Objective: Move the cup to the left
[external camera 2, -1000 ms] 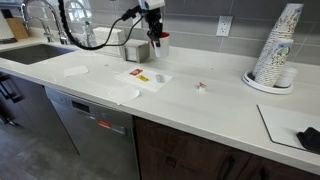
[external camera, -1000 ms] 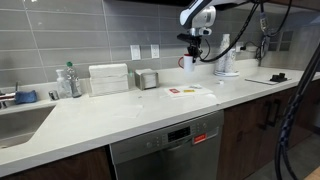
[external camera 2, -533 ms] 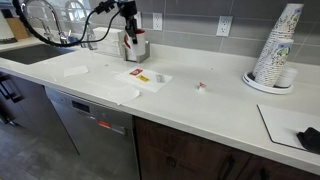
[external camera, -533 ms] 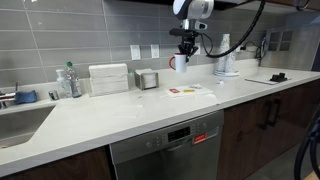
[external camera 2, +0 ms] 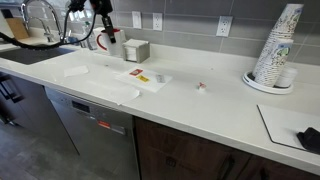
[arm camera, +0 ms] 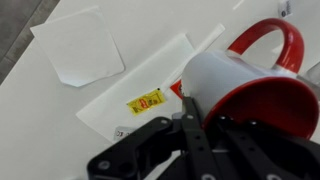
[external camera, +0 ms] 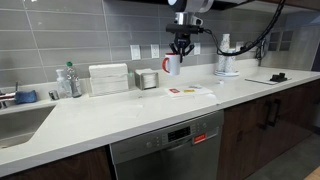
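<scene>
The cup point(external camera: 171, 64) is a small white mug with a red interior and a side handle. My gripper point(external camera: 180, 47) is shut on its rim and holds it in the air above the white counter point(external camera: 120, 110). In an exterior view the cup point(external camera 2: 104, 40) hangs near the metal canister point(external camera 2: 135, 50), with the gripper point(external camera 2: 104, 28) above it. In the wrist view the cup point(arm camera: 250, 95) fills the right side, with the gripper fingers point(arm camera: 195, 125) clamped on its wall. A white sheet with a yellow and red label point(arm camera: 148, 100) lies on the counter below.
A sink point(external camera: 15, 120) and clear bottle point(external camera: 72, 82) lie at one end of the counter, beside a white box point(external camera: 108, 78). A stack of paper cups point(external camera 2: 278, 50) stands on a plate at the other end. Papers point(external camera 2: 145, 78) lie mid-counter. A dishwasher point(external camera: 170, 145) sits below.
My gripper has carried the cup sideways along the counter, toward the sink end. The cup stays in the air in the gripper's hold.
</scene>
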You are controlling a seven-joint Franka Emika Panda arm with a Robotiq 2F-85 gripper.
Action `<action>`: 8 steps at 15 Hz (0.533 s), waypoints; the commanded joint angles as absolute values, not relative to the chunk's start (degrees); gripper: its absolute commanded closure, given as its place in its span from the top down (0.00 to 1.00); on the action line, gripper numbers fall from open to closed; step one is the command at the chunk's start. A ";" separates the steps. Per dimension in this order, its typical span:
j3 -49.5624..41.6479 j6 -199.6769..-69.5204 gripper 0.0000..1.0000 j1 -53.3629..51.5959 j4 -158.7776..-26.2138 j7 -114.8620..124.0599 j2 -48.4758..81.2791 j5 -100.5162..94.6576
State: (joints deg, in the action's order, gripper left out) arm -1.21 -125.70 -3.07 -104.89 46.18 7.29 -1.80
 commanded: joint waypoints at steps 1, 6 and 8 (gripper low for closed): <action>-0.73 -125.76 0.10 -3.00 -105.54 45.48 6.66 -1.80; -0.62 -126.21 0.10 -2.87 -106.56 44.54 6.00 -1.80; -0.62 -126.24 0.10 -2.87 -106.59 44.52 6.00 -1.80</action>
